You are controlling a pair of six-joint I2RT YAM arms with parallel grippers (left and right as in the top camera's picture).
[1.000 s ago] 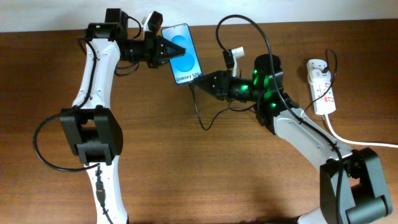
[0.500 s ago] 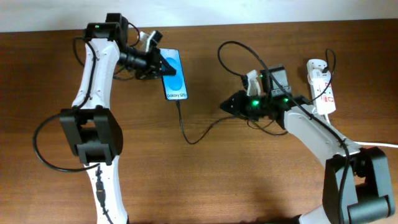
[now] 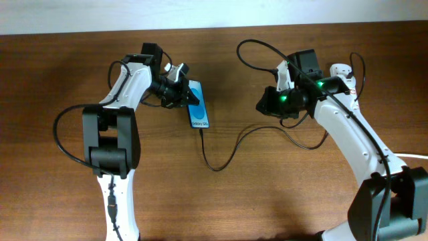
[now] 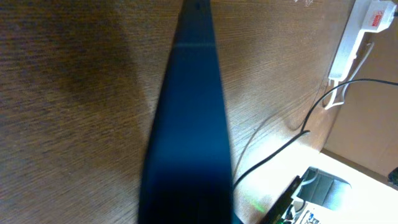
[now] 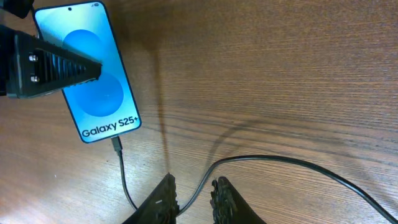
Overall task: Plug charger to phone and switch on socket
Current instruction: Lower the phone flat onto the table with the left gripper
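Phone (image 3: 198,114) at worktop's 11 o'clock overhead, clenched in left pincer (image 3: 186,97), charger (image 3: 224,157) trailing toward 6; left wrist: socket (image 4: 360,25) at 1 o'clock, untouched; right wrist: plug seated in phone, right pincer (image 5: 194,182) narrowly parted, empty, so switching looks not yet done.

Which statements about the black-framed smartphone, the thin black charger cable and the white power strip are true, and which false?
1. The thin black charger cable is plugged into the bottom edge of the black-framed smartphone. True.
2. The left gripper is shut on the smartphone. True.
3. The smartphone's screen is dark. False: it is lit blue and reads "Galaxy S25+".
4. The right gripper presses a switch on the white power strip. False: it hangs open above the brown wooden table, away from the strip.
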